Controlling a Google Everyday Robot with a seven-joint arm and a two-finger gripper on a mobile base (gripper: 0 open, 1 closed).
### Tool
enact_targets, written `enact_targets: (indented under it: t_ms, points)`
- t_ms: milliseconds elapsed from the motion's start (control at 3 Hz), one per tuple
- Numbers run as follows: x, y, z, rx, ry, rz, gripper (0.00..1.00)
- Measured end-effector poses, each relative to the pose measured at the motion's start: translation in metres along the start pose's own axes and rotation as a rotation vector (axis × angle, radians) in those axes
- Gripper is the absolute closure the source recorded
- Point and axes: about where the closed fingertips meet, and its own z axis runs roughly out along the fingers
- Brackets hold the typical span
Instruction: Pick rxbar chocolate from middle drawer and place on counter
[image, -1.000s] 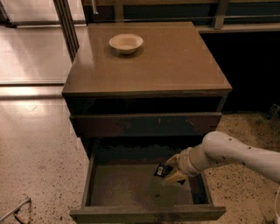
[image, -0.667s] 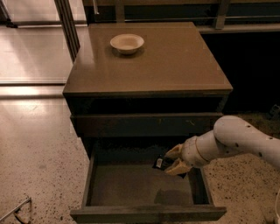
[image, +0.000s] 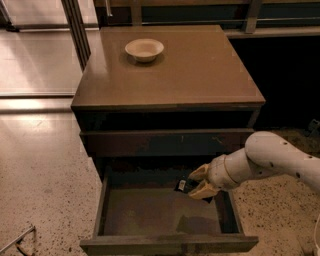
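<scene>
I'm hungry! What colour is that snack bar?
Black; camera view. The gripper holds the bar over the middle drawer.

The gripper (image: 199, 182) clasps the rxbar chocolate (image: 183, 185) over the open middle drawer (image: 150, 212). Above and beyond the gripper lies the counter (image: 190, 80), with a pale bowl (image: 144, 49) toward its far side.

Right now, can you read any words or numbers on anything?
On the rxbar chocolate, held by the gripper in the middle drawer: pale print at one end, too blurred to read.
On the bowl and the counter: no text.
</scene>
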Motion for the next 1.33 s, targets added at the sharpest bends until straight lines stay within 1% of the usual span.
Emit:
enact_targets:
  t_ms: [333, 667, 1000, 1333]
  points:
    - [-0.028, -0.007, -0.028, -0.008, -0.067, 0.050, 1.00]
    - [-0.076, -0.014, -0.076, 0.007, -0.110, 0.058, 1.00]
    - [-0.129, -0.021, -0.142, 0.074, -0.114, 0.022, 1.00]
    - [-0.194, -0.026, -0.218, 0.163, -0.110, -0.055, 1.00]
